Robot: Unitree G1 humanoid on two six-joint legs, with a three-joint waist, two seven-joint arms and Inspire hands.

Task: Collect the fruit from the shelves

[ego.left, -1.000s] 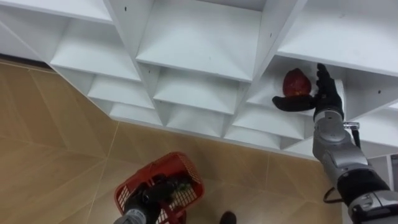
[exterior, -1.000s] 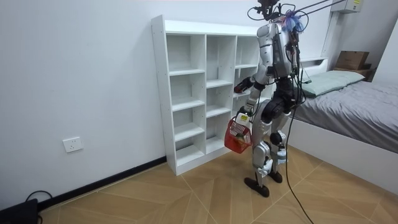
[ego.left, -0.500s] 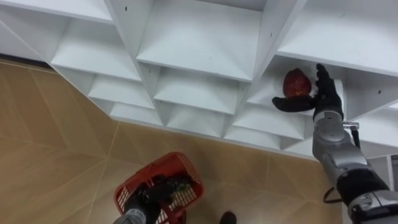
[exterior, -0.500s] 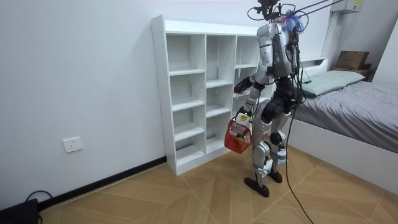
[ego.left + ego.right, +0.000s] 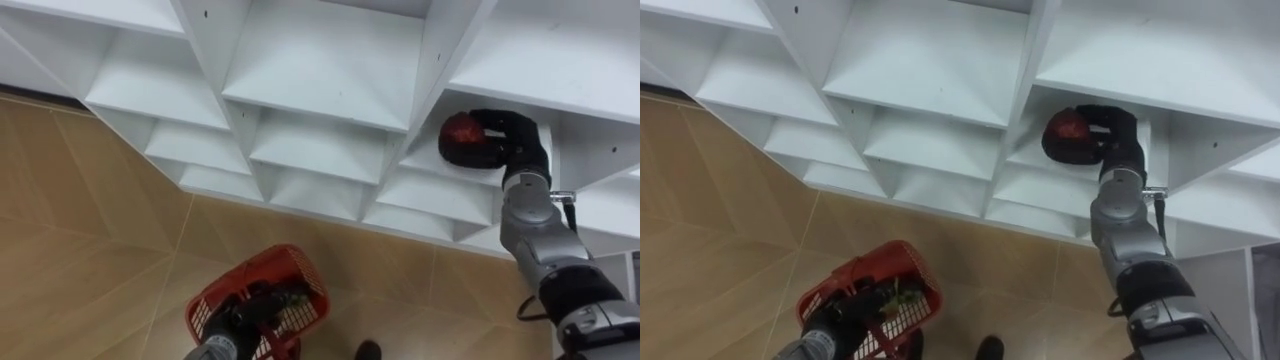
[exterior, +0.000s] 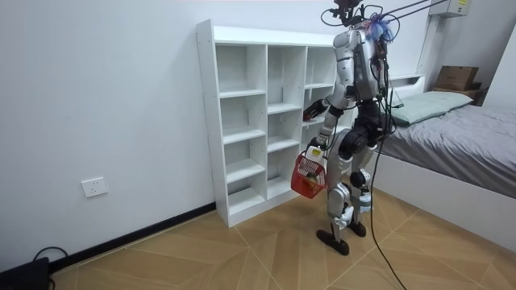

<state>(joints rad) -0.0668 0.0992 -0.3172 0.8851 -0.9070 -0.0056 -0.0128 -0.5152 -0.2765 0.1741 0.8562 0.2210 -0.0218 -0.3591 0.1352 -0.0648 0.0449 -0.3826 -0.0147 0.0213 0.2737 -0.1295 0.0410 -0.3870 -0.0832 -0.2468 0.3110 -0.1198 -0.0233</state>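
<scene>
A red round fruit [image 5: 460,138] lies on a shelf in the right column of the white closet [image 5: 330,70]. My right hand [image 5: 512,135] reaches into that compartment with its fingers curled over the top of the fruit and round it. Low at the left, my left hand [image 5: 233,320] grips the handle of a red wire basket [image 5: 300,265] that hangs above the wooden floor. Some small things lie in the basket. In the room view I stand upright, facing the closet's [image 6: 266,121] right column, with the basket [image 6: 309,176] at knee height.
The closet's other compartments [image 5: 320,60] look bare. A wooden floor [image 5: 80,220] runs left of and below the shelves. In the room view a bed [image 6: 459,137] stands behind me at the room view's right, and a wall socket [image 6: 94,187] sits low on the wall.
My right hand's fingers, straight beside the fruit before, have curled over and round it. The basket and left hand have stayed where they were.
</scene>
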